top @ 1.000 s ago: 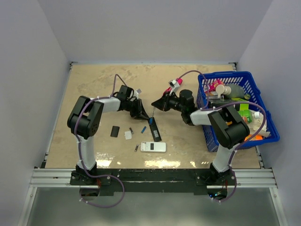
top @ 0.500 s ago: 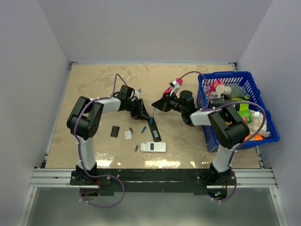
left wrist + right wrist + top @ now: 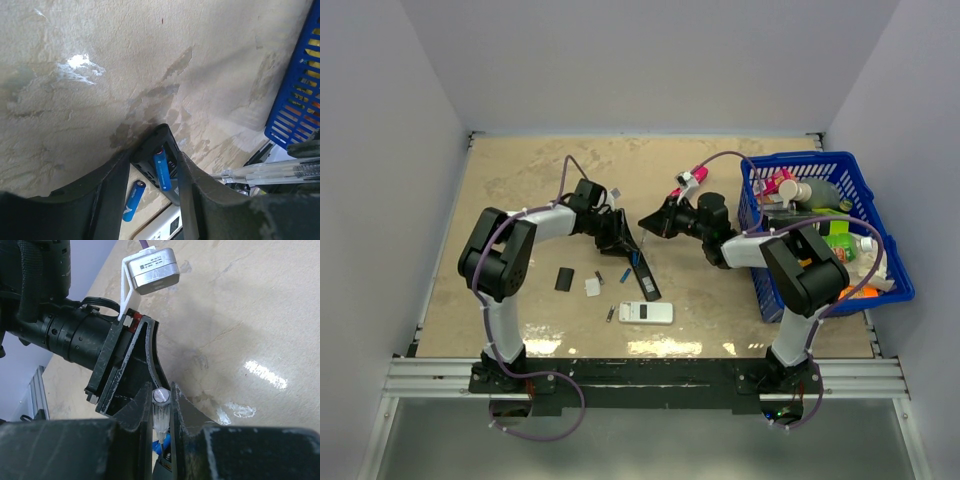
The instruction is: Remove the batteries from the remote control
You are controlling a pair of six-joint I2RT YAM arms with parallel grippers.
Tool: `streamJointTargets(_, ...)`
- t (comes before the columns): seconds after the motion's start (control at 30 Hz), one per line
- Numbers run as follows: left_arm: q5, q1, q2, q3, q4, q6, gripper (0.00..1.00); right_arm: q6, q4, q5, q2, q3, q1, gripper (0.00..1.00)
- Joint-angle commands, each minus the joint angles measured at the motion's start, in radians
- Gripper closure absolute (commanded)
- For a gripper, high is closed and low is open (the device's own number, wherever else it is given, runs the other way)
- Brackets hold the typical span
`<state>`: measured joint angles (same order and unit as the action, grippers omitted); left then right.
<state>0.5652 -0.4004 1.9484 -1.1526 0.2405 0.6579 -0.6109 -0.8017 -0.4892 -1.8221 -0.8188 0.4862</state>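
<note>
A black remote control (image 3: 646, 275) lies on the table with its battery bay uncovered. One of the blue batteries (image 3: 161, 170) sits in that bay. A second blue one (image 3: 133, 200) lies loose on the table to the remote's left, also seen from above (image 3: 623, 272). My left gripper (image 3: 154, 157) is open and straddles the remote's far end. My right gripper (image 3: 161, 397) is shut on a clear-handled screwdriver (image 3: 161, 412), whose tip points down into the bay beside the blue cell (image 3: 161, 444). A small greyish battery (image 3: 611, 313) lies next to a white remote (image 3: 646, 313).
A flat black cover (image 3: 564, 279) and a white cover (image 3: 592, 287) lie left of the remotes. A blue basket (image 3: 825, 230) full of items stands at the right edge, close behind the right arm. The two grippers work almost tip to tip.
My left gripper's jaws have widened around the black remote, and the remote's far end has shifted slightly left. The right gripper stays shut on the screwdriver and has edged left.
</note>
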Motion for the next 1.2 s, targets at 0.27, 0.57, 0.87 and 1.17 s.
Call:
streamJointTargets(0.27,-0.117,-0.002,0.001,-0.022,0.082,-0.073,0.52,0.007,-0.008,0.037,0.041,-0.033,0.017,1.00)
streamJointTargets(0.57,-0.206,-0.003,0.023,-0.041,0.143,-0.106,0.63,0.022,0.015,0.046,0.060,-0.039,0.018,1.00)
streamJointTargets(0.87,-0.235,-0.003,-0.012,-0.048,0.187,-0.136,0.61,0.016,0.010,0.060,0.044,-0.045,0.019,1.00)
streamJointTargets(1.17,-0.228,0.014,-0.100,-0.056,0.223,-0.132,0.57,-0.006,-0.028,0.096,0.032,-0.054,0.034,1.00)
